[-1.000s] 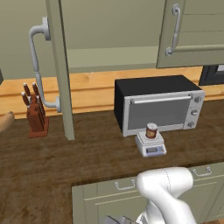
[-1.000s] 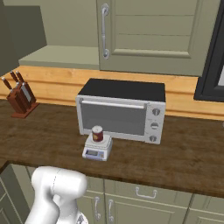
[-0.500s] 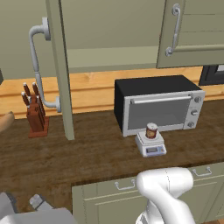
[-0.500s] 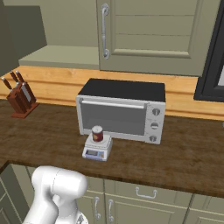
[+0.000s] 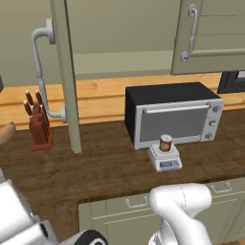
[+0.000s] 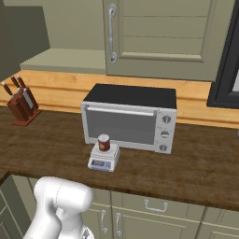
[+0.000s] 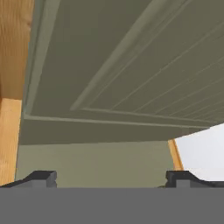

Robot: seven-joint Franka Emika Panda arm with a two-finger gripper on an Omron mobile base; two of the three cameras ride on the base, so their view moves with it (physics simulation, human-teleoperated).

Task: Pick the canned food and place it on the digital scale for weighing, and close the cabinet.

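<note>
Nearest me, the claw (image 7: 109, 177) hangs with its dark tips spread wide and nothing between them, facing a panelled olive-grey surface, apparently lined up for the door. On the dark wooden counter (image 5: 95, 167) the short red-brown can with silvery rims (image 5: 165, 142) stands upright on the small white square scale (image 5: 164, 158), so weighing looks settled. Behind sits the silver-and-black toaster oven (image 5: 173, 115); above, the olive-grey wall cabinet's door (image 5: 64, 72) juts open edge-on.

No legible text, brand, number or sign is found. The label on the canned food (image 5: 165, 142) and the display of the digital scale (image 5: 165, 159) are too small to be read, as are the toaster oven (image 6: 130, 119) controls.
</note>
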